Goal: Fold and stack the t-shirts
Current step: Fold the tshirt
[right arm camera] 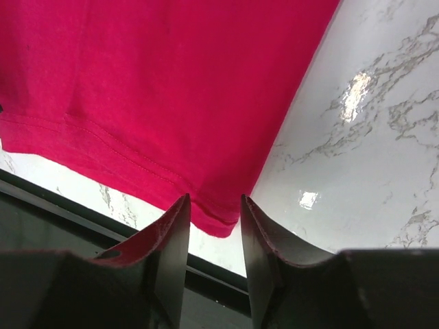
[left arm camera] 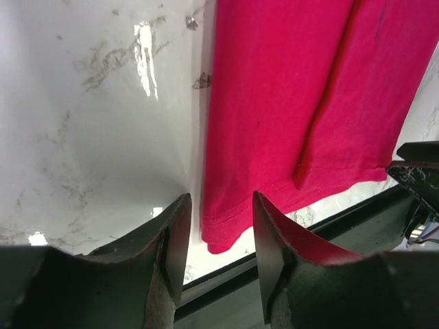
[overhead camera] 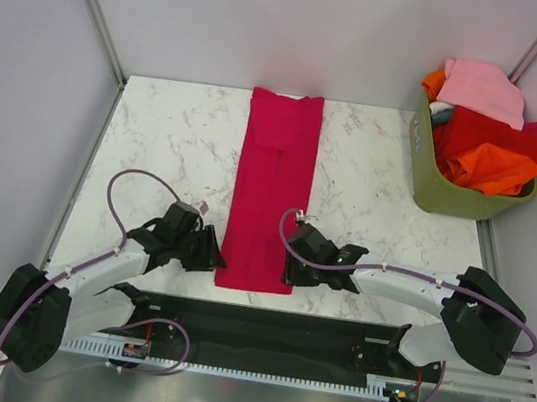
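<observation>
The crimson t-shirt [overhead camera: 270, 191] lies flat at the middle of the table [overhead camera: 167, 135], folded lengthwise into a long narrow strip running from near to far. Its stitched hem is at the near end, just short of the table's near edge. At the far right, a pink t-shirt [overhead camera: 482, 88], a red t-shirt [overhead camera: 486, 135] and an orange t-shirt [overhead camera: 490, 172] sit crumpled in a heap in the green basket [overhead camera: 451, 198].

A crimson-red soft cloth t-shirt [right arm camera: 158, 82] lies flat across the upper left, its stitched hem slanting down to a corner at the lower middle. That corner sits in the gap at the tips of the right gripper [right arm camera: 214, 202], whose two black fingers [right arm camera: 168, 253] stand apart, not pinching the cloth. To the right spreads the glossy white marble-patterned worktop [right arm camera: 370, 171]; a dark strip [right arm camera: 41, 226] borders its near edge.
</observation>
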You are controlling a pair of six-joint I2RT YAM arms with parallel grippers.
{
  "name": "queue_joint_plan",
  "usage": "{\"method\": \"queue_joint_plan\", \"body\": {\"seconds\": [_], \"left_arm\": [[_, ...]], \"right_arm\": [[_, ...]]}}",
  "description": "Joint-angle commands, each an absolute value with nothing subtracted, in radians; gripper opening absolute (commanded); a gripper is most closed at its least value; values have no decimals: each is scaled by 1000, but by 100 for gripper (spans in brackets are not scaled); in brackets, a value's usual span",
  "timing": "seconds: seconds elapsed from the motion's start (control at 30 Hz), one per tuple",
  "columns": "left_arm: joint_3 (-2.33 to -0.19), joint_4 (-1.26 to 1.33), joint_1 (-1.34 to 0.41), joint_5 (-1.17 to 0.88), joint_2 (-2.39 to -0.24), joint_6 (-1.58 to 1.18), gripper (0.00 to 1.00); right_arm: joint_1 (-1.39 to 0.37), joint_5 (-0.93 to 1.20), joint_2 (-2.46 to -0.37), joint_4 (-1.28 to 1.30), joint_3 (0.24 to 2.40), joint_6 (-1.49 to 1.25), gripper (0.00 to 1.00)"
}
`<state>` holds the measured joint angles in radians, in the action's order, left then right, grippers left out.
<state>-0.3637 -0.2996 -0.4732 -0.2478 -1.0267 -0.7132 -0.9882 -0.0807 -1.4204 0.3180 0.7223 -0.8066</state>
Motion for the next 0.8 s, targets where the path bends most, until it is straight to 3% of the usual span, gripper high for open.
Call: {"method": "queue_joint_plan", "body": {"seconds": [0.0, 0.27, 0.33, 0.47, 0.5, 0.77], "left_arm": [[-339, -267, -488, -284, -1019, -752, 47], [-301, -233, -491, -302, -1023, -759, 38], [-301, -232, -491, -298, -1016, -759, 31], [-299, -232, -491, -298, -1012, -756, 8], [-299, -232, -491, -298, -1009, -756, 3], [-298, -233, -491, -284, -999, -767, 2]], "right_arm": [[-994, -111, -1416, 322, 713, -833, 42], [-997, -101, -1419, 296, 669, -841, 41], [-997, -98, -1422, 284, 657, -841, 41], [-997, -101, -1424, 279, 635, -839, 14], [-996, -106, -1414, 279, 629, -842, 13], [-971, -121, -1237, 299, 523, -870, 4]]}}
